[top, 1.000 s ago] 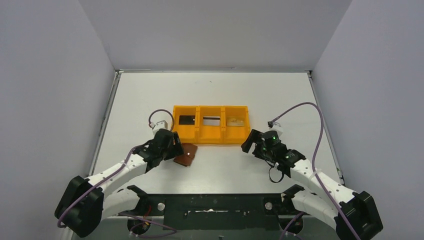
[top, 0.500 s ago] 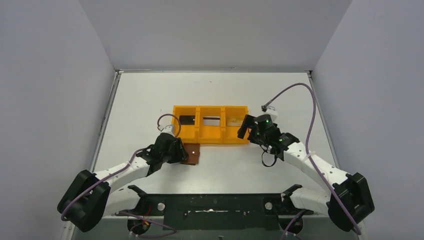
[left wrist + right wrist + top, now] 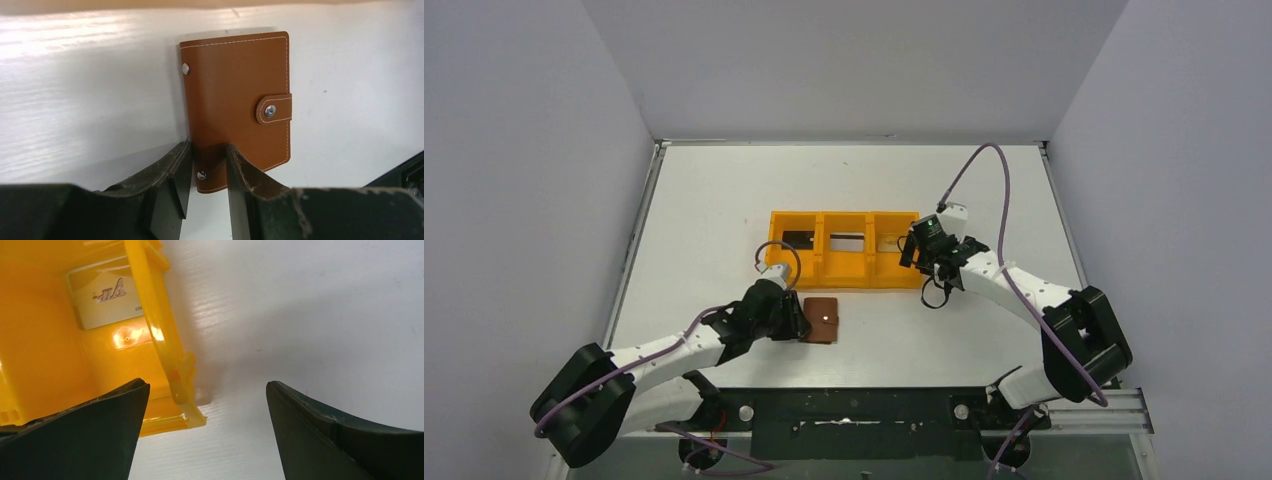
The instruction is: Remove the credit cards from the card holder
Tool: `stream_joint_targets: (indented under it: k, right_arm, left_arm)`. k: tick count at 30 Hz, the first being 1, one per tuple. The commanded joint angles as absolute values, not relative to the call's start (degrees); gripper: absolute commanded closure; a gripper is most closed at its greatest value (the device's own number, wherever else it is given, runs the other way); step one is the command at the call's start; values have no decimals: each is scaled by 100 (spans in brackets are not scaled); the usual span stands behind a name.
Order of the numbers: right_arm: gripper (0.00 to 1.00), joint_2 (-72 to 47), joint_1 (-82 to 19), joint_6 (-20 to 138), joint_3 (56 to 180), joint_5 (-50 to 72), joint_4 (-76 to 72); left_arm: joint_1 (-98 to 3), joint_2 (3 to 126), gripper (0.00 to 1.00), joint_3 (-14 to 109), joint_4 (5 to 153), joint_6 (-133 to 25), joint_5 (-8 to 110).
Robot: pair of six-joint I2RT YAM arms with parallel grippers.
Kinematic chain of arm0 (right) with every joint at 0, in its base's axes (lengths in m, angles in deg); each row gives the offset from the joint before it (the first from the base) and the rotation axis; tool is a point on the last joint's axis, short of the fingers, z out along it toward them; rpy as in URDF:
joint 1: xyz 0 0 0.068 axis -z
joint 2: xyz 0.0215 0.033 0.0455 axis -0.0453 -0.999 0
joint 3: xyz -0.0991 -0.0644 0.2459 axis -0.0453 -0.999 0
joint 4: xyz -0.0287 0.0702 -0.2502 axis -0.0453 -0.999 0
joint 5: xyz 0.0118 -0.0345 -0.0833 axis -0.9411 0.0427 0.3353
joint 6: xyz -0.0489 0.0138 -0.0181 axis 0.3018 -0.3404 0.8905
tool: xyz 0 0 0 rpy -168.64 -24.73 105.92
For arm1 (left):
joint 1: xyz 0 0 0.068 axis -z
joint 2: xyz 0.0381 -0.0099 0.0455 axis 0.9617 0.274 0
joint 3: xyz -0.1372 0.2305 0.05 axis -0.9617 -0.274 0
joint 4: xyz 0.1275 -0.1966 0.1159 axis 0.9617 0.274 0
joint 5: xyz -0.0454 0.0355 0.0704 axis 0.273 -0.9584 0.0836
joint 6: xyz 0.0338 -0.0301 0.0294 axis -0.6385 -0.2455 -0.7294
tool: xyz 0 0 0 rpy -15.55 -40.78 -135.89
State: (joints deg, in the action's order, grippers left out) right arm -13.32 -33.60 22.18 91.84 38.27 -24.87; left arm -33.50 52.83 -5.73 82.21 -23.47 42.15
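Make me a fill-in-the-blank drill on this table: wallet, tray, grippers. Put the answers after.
1. The wallet is folded ___, its snap tab fastened.
2. The left gripper is clamped on the ___.
3. The tan-gold card lies in the ___ compartment of the tray.
4. The right gripper hangs ___, astride one wall of the tray.
Missing words: shut; wallet; right; open.
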Motion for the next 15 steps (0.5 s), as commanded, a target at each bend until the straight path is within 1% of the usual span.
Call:
stream_joint_targets:
  k: [1,11,13,15]
  right_arm:
    - [10,-1553,-3212,2624,9557,4572,-2443]
    - [10,-1864,-2954,3161,9881,4795,-2429]
    - [10,-1840,-2932,3334,9949,4639,-2408]
    - [8,-1733,-2992,3431,10022,4452,-2419]
  left_arm:
    - [-3021,5290,71,-679,8304,-2170,4333]
    - [-2779,5368,72,-650,8275,-1958,4221]
    - [-2778,5324,71,-661,8277,-1950,4208]
    - [-2778,5266,67,-647,8290,-1948,4187]
